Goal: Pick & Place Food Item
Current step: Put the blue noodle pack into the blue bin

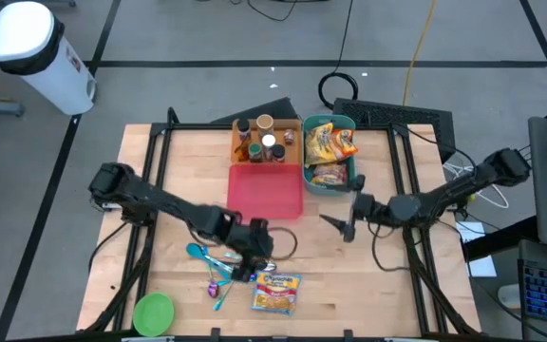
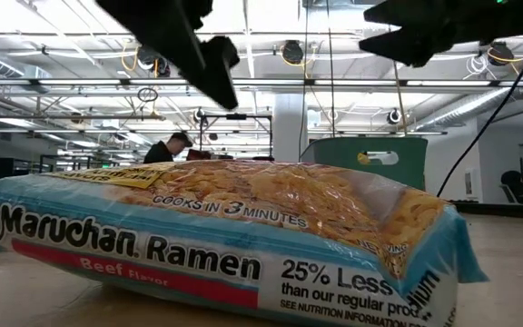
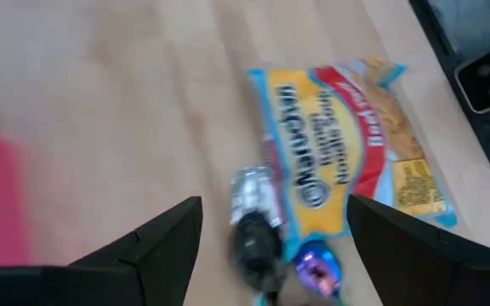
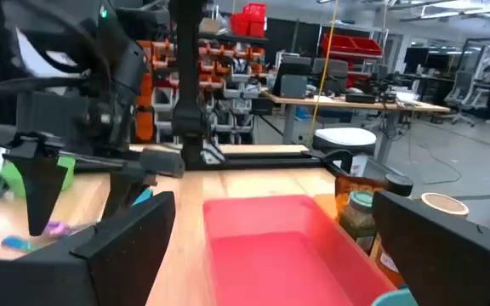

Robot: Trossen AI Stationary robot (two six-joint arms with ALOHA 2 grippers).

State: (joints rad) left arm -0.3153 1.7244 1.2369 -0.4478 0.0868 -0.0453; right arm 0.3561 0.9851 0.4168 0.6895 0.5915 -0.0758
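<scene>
Your left gripper [image 1: 252, 255] hangs fingers apart, holding nothing, over the spoons [image 1: 209, 266], just beside the Maruchan ramen packet [image 1: 276, 292] lying flat near the table's front edge; only the low view reads its beef label; your right gripper [image 1: 342, 226] gapes empty beside the red tray [image 1: 266, 189].
</scene>
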